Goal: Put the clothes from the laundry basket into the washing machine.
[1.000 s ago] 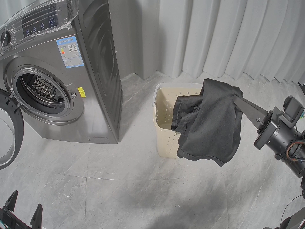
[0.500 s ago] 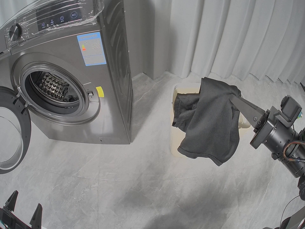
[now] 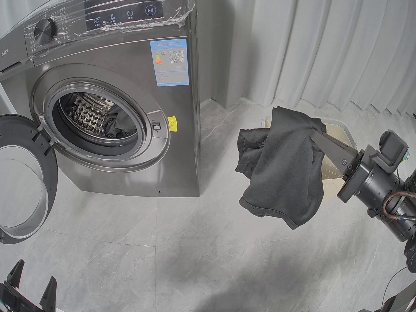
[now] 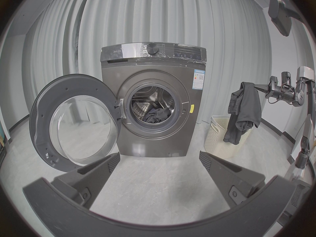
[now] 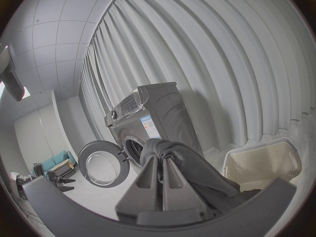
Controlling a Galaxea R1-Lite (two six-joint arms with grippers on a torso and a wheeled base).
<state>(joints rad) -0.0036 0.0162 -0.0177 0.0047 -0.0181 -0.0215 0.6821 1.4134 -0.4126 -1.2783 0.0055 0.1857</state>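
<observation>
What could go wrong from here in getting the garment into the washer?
The right claw pinches just one bunched edge of the garment, so it might slip free. Most of it hangs low and could snag on the washer rim or the open door instead of going in.

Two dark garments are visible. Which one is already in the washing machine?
The crumpled garment lying inside the drum of the washing machine. The other, larger garment hangs from the right claw, outside the machine, in front of the laundry basket.
</observation>
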